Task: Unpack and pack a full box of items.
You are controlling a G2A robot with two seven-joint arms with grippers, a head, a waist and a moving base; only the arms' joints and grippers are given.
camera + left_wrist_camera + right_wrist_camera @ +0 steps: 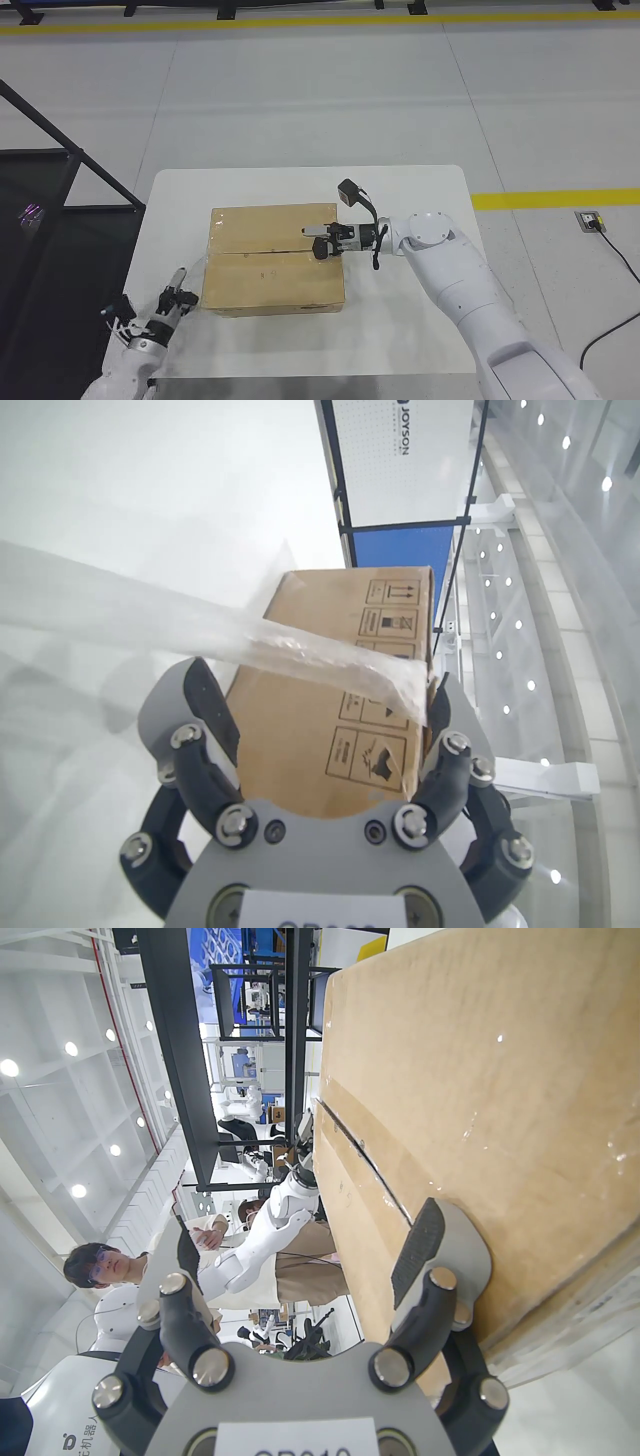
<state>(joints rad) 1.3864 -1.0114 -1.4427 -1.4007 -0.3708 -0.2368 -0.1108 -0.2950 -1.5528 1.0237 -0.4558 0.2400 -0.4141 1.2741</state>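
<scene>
White table (400, 190); closed cardboard box (275, 258) at centre, long axis running side to side. Right gripper (319, 241) at the box's right end, on the seam (265, 251); left gripper (180, 290) off the opposite near corner.

Left wrist: jaws spread, clear tape strip (300, 645) trailing from the box corner ahead.

Right wrist: jaws spread, one pad (417, 1248) on the lid, seam running straight away from it. The right arm looks nearer for parting the flaps.

Left gripper (320, 680) has its jaws spread wide, and the cardboard box (320, 735) fills the gap between the two black-padded fingers (212, 710), its printed side facing the camera. A strip of clear tape (320, 655) stretches across that side. One end is at the box's edge, just beside one fingertip, and the other runs off over the white table (75, 760). Behind the box stand a white panel (405, 475) and a blue panel (400, 547).
</scene>
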